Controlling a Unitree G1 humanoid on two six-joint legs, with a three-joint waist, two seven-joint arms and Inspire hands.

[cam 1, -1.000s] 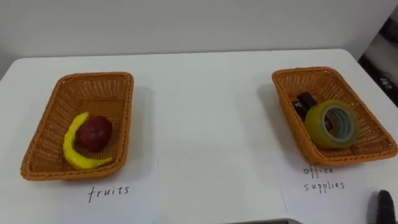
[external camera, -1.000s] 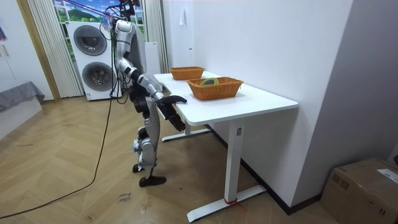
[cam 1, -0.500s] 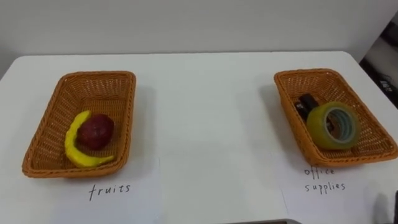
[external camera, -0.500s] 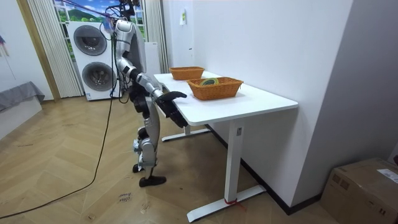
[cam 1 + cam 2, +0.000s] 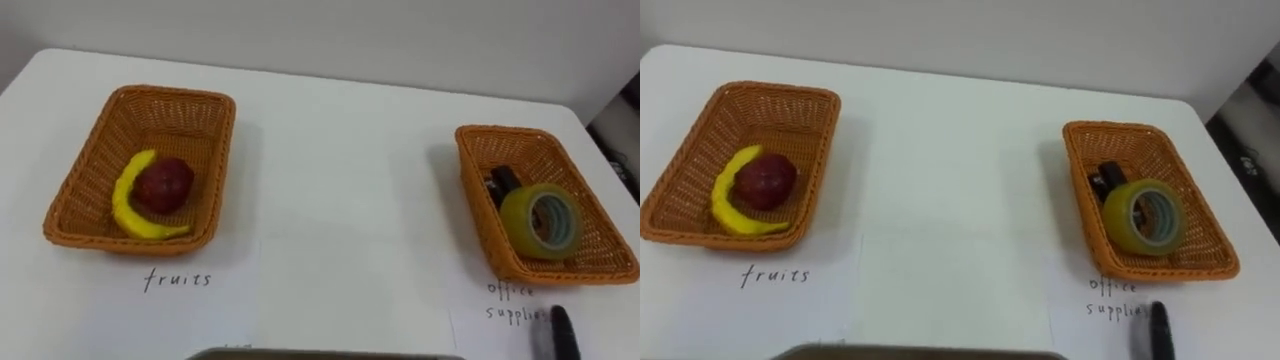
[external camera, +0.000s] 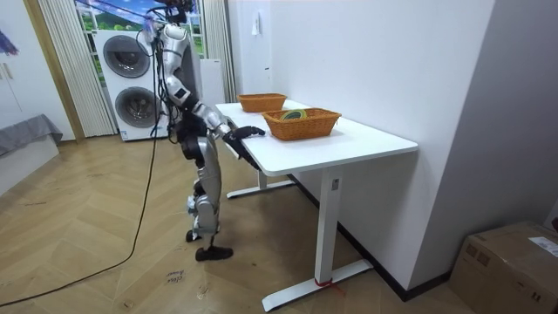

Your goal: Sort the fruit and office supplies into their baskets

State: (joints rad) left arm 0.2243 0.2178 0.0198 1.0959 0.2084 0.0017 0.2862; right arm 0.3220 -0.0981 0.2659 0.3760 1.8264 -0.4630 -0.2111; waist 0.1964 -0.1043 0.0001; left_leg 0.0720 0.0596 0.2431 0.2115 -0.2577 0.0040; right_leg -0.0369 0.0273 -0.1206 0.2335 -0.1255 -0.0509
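Finishing, it seems: the banana [image 5: 128, 205] and red fruit [image 5: 163, 184] lie in the left basket [image 5: 175, 93], and the tape roll [image 5: 541, 220] and a dark item [image 5: 503, 182] lie in the right basket [image 5: 520, 131]. Nothing is loose on the worktop [image 5: 340, 200]. The right hand [image 5: 563, 335], fingers straight and empty, probably only needs withdrawing. A second ago it was already over the worktop; the contents are unchanged.

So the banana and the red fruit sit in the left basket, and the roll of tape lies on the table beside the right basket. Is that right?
Not quite. The left eye view shows the roll of tape inside the right basket, not on the table beside it. The banana and the red fruit do sit in the left basket.
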